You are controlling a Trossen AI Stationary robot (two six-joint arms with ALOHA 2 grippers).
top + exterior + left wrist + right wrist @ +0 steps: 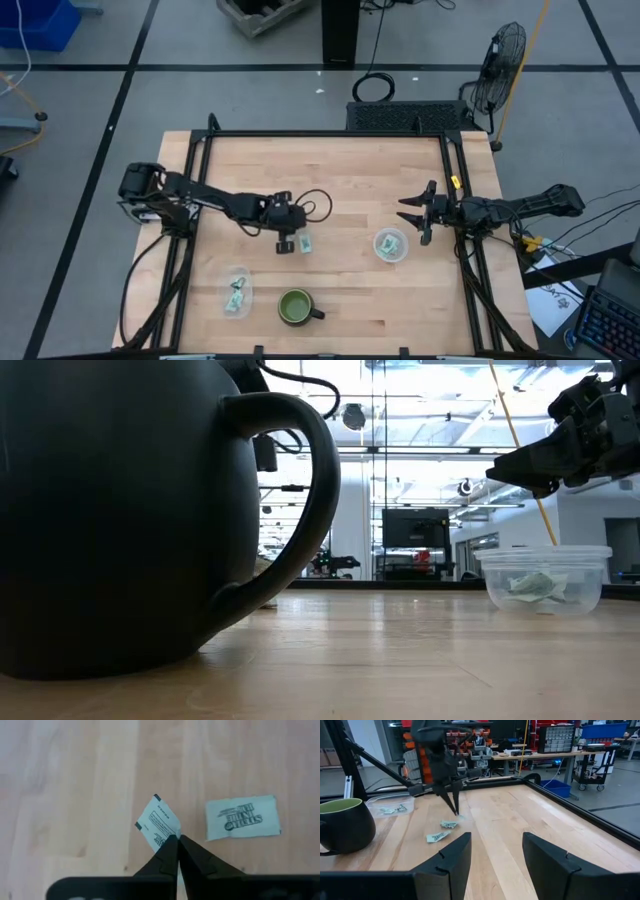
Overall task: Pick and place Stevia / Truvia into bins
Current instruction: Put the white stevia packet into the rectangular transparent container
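My left gripper [286,241] is at the table's middle, pointing down, shut on one pale green and white packet [157,822]. A second packet [242,817] lies flat on the wood just beside it, and it also shows in the high view [305,243]. One clear cup [237,292] with packets in it stands near the front left. The other clear cup [391,244], also holding packets, stands right of centre. My right gripper [420,215] hovers open just beyond that cup, above the table [560,455]. My left gripper pinches the packet by one short end [169,839] between its two fingertips, coming from above and pointing down. The rest of the packet sticks out ahead of the fingers, printed face up. Whether it is clear of the wood, I cannot tell.
A dark green mug [296,307] stands near the front edge between the two cups and fills the left of the low view [130,510]. A black frame rail [330,134] runs around the table. Bare wood [340,180] lies toward the far side.
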